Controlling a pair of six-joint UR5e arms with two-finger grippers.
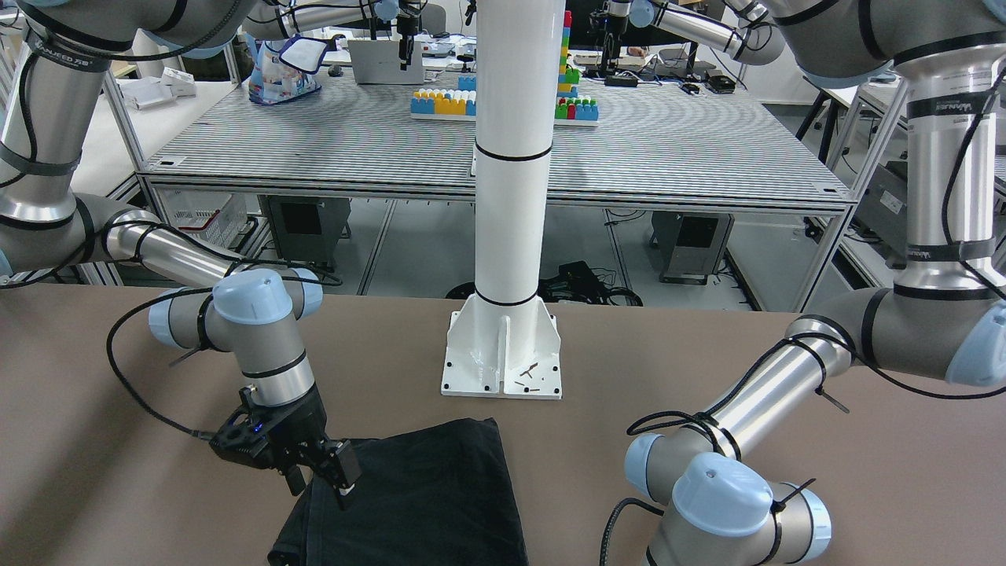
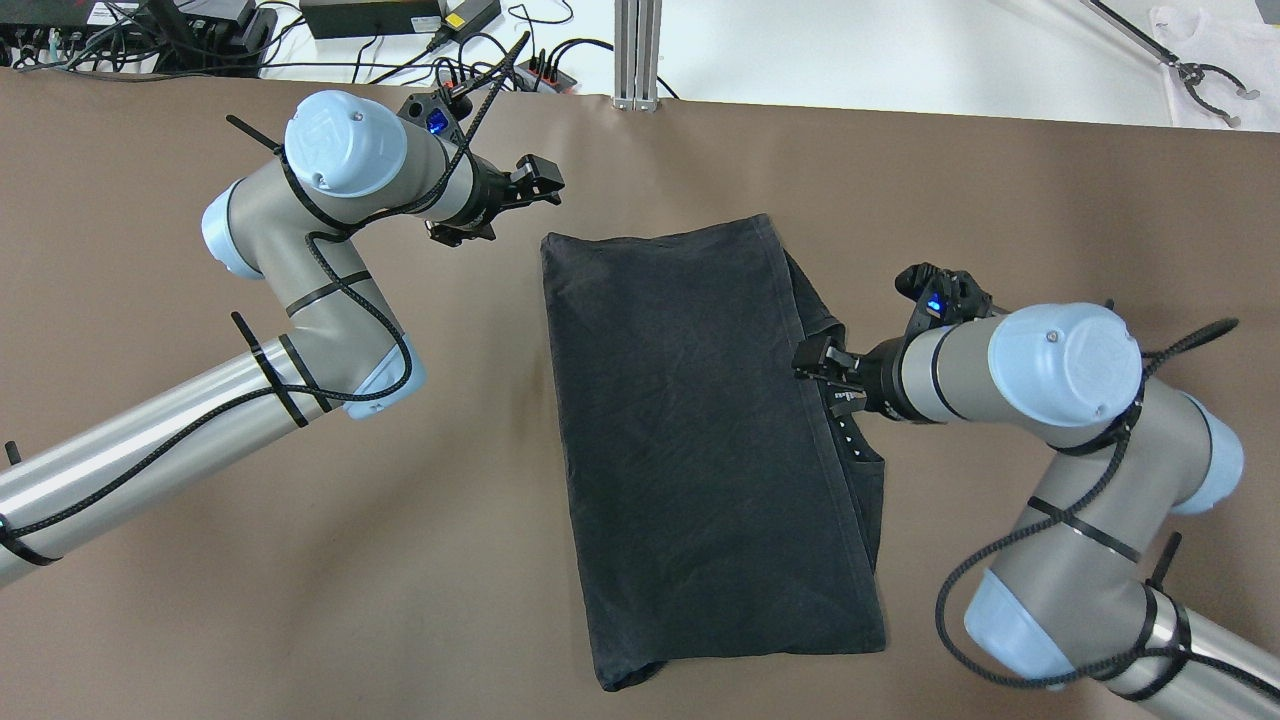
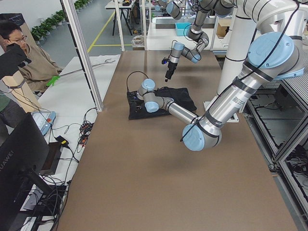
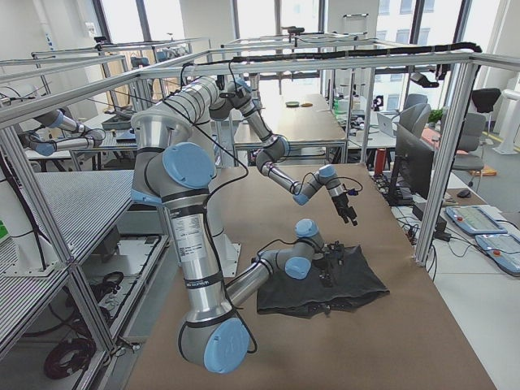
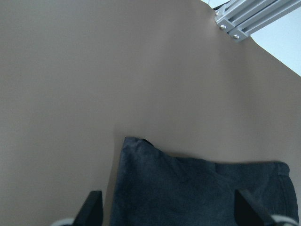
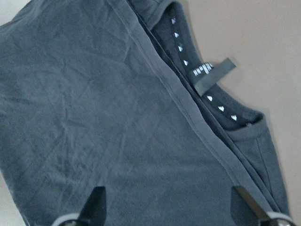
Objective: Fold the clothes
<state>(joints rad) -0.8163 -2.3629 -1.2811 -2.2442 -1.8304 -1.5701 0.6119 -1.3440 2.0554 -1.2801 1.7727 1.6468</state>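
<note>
A dark T-shirt (image 2: 700, 430) lies folded lengthwise in the middle of the brown table (image 2: 300, 600). Its collar and label (image 6: 211, 75) show along its right edge. My right gripper (image 2: 815, 370) is open and empty. It hovers well above the shirt's right edge beside the collar, and it also shows in the front view (image 1: 322, 472). In the right wrist view the shirt (image 6: 94, 117) fills the frame between the spread fingers (image 6: 96, 205). My left gripper (image 2: 545, 185) is open and empty. It is held above the table just beyond the shirt's far left corner (image 5: 136, 143).
The white column base (image 1: 503, 354) stands at the robot's side of the table, close behind the shirt. Cables and power bricks (image 2: 400, 15) and an aluminium post (image 2: 637, 50) line the far edge. An operator (image 3: 19, 57) sits off the table's far side.
</note>
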